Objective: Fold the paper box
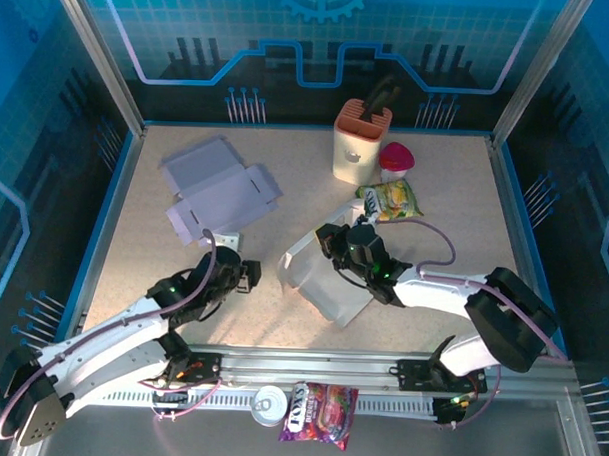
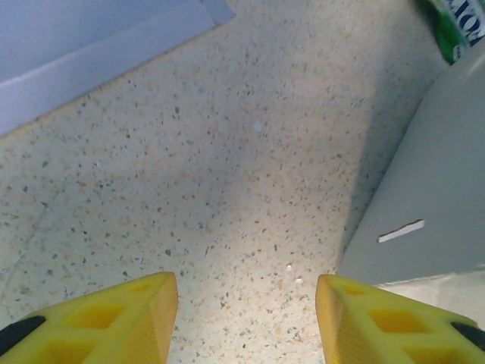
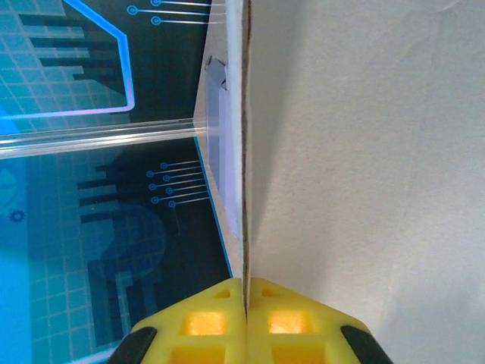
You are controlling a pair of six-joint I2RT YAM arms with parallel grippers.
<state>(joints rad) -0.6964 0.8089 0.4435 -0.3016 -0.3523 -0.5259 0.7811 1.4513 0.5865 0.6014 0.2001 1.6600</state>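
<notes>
The paper box (image 1: 328, 279) is a white, partly raised card blank at the table's middle. My right gripper (image 1: 336, 244) is shut on its upper edge; in the right wrist view the thin card edge (image 3: 245, 152) runs straight into the closed yellow fingertips (image 3: 245, 292). My left gripper (image 1: 248, 276) hovers just left of the box, open, with bare speckled table between its fingers (image 2: 246, 303). A grey-white box panel (image 2: 432, 205) with a small slot lies just beyond the right finger (image 2: 364, 318), apart from it.
A flat lavender box blank (image 1: 221, 190) lies back left, its corner (image 2: 91, 45) ahead of the left gripper. A cream holder with an orange top (image 1: 360, 140), a pink item (image 1: 395, 156) and a snack bag (image 1: 391, 199) stand behind. A can (image 1: 269, 404) and candy bag (image 1: 320, 411) sit by the front rail.
</notes>
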